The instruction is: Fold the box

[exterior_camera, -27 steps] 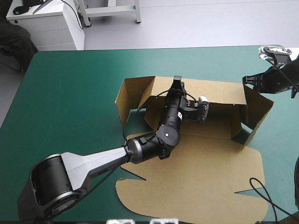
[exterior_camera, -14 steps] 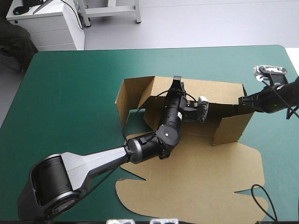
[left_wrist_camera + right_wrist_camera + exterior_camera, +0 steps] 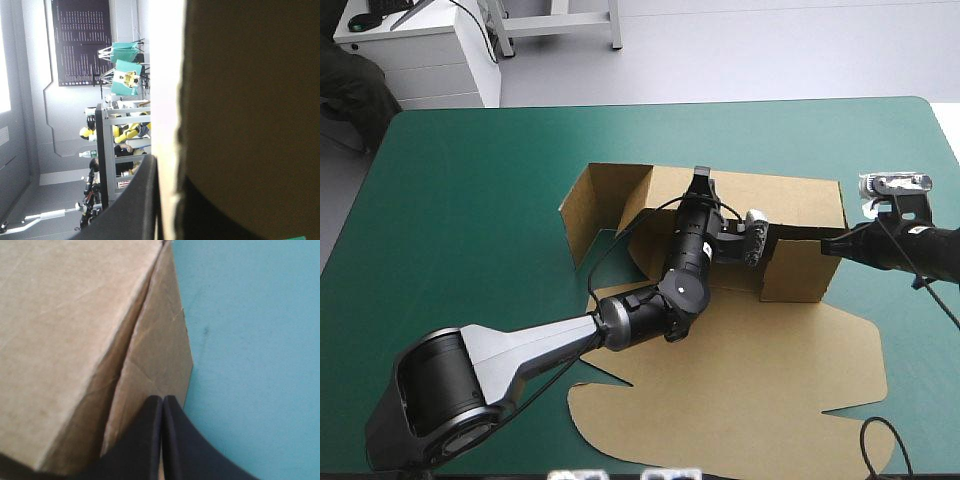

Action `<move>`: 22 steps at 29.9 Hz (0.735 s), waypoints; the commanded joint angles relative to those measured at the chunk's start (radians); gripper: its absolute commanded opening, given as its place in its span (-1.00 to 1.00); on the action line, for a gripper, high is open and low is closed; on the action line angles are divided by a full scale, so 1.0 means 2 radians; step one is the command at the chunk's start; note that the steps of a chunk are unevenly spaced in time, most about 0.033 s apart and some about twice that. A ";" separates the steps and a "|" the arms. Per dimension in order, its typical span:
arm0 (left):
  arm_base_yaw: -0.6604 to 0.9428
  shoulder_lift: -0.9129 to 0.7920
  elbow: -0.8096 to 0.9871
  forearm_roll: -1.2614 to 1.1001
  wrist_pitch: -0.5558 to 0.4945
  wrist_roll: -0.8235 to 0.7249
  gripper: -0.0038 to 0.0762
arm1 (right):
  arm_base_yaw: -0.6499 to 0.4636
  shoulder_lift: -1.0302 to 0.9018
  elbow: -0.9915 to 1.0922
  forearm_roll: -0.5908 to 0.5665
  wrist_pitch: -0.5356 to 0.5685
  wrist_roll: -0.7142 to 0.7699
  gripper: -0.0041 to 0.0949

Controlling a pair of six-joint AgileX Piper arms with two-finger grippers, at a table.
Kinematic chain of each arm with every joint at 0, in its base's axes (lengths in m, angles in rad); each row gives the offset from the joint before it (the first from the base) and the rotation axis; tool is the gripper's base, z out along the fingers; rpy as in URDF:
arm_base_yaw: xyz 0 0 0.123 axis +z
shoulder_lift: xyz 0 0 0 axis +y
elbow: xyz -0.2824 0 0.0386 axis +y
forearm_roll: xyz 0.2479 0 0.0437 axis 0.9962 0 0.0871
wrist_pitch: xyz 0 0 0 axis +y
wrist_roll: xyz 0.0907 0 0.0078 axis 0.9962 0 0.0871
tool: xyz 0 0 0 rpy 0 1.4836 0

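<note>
1. Two grippers are working on the brown box [image 3: 790,200], which is lying near the middle of the teal-green bench [image 3: 470,200]. Its back wall is standing upright and its lid panel [image 3: 740,390] is lying flat toward the near edge.
2. The left gripper [image 3: 700,183] is reaching across the box floor to the top edge of the back wall. In the left wrist view, one black finger [image 3: 142,210] is lying against the board's edge with a dark shape on the other side. It is therefore judged to be clamping that wall.
3. The right gripper [image 3: 832,246] is clenched to a single point and gripping nothing. Its tip is touching the right-hand flap [image 3: 792,270] from outside.
4. The left end wall [image 3: 588,210] is standing but splaying outward, and is not yet tucked in.
5. Handling judgement: the board is looking light, stiff across each panel and hinging only at its creases. Raised walls are likely to be springing back once released, and a thin edge may buckle under a pointed tip.
6. Hold judgement: pinching a wall's top edge close to a corner, and pushing flat against a panel near its crease, is looking safest.
</note>
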 commanded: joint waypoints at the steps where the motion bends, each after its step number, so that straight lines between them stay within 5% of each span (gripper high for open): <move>1: -0.002 -0.015 -0.013 0.004 0.008 -0.006 -0.92 | -0.001 -0.025 -0.003 0.021 -0.029 -0.026 -0.96; 7: -0.002 -0.014 -0.013 0.004 0.023 -0.006 -0.92 | -0.001 -0.025 -0.003 0.007 -0.004 -0.063 -0.85; 15: -0.002 -0.014 -0.013 0.004 0.025 -0.006 -0.92 | 0.000 -0.025 -0.006 -0.047 0.013 -0.063 -0.14; 22: -0.002 -0.014 -0.013 0.004 0.025 -0.006 -0.92 | 0.000 -0.024 -0.006 -0.043 0.034 -0.102 -0.10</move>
